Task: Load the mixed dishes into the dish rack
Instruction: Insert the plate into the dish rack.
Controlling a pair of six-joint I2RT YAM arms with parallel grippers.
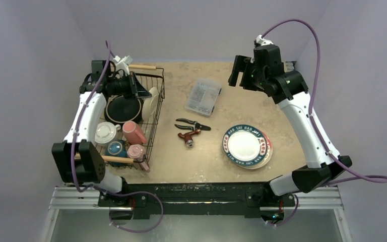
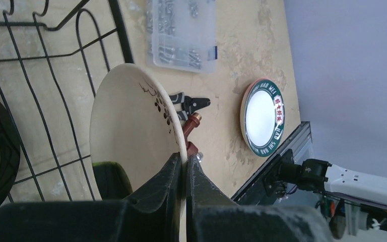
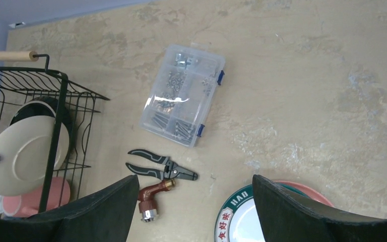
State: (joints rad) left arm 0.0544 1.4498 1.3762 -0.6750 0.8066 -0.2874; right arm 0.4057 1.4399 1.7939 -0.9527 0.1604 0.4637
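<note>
Left fingers (image 2: 173, 199) pinched together; right fingers (image 3: 101, 212) spread wide, arm raised.

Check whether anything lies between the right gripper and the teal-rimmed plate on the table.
Nothing visible does. The right gripper hangs open beyond the teal-rimmed plate; the pliers, the red-brown tool and the clear compartment box lie aside, toward the dish rack.

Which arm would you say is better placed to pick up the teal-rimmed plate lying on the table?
Right. The right gripper is open, empty and nearer the teal-rimmed plate; the left gripper is shut on a cream plate in the dish rack.
</note>
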